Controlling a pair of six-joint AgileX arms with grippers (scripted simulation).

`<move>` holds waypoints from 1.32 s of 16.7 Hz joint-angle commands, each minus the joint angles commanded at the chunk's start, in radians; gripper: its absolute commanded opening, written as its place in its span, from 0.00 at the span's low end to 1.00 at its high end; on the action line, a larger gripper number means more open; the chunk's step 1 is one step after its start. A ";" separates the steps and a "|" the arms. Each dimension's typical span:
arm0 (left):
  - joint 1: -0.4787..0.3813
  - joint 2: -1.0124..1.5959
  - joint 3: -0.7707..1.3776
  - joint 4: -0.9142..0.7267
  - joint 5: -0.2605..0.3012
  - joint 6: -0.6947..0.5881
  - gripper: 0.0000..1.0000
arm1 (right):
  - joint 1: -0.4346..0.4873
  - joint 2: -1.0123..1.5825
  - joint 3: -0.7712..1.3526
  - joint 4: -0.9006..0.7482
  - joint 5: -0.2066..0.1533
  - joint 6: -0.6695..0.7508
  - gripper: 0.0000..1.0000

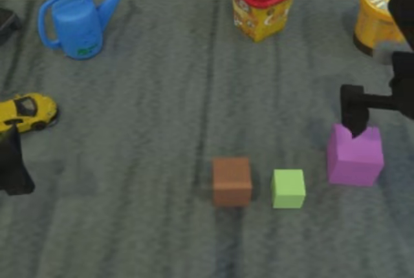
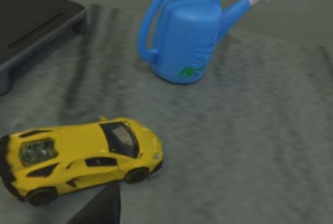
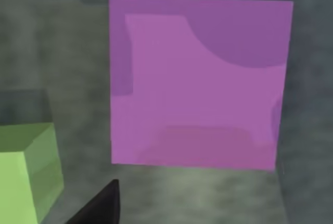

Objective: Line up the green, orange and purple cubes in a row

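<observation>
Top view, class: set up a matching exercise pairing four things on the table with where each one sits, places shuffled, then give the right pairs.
Things:
1. purple cube
2. green cube
3. blue watering can
4. yellow toy car

Places:
A. far left corner of the table
B. between the orange cube and the purple one
C. at the left edge, next to the parked left gripper
D. right end of the row, under the right gripper

Pairs: 1-D, 2-B, 3-A, 4-C
</observation>
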 joint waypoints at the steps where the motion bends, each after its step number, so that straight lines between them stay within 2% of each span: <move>1: 0.021 -0.068 -0.055 0.043 0.003 0.040 1.00 | 0.010 0.060 0.050 -0.033 0.000 0.014 1.00; 7: 0.091 -0.322 -0.245 0.208 0.018 0.195 1.00 | 0.044 0.257 0.243 -0.138 0.001 0.063 1.00; 14: 0.093 -0.331 -0.251 0.215 0.018 0.202 1.00 | 0.041 0.268 0.252 -0.139 0.001 0.065 1.00; 17: 0.093 -0.331 -0.251 0.215 0.018 0.202 1.00 | 0.044 0.297 0.208 -0.069 0.002 0.063 1.00; 22: 0.093 -0.331 -0.251 0.215 0.018 0.202 1.00 | 0.046 0.383 0.090 0.146 0.002 0.067 1.00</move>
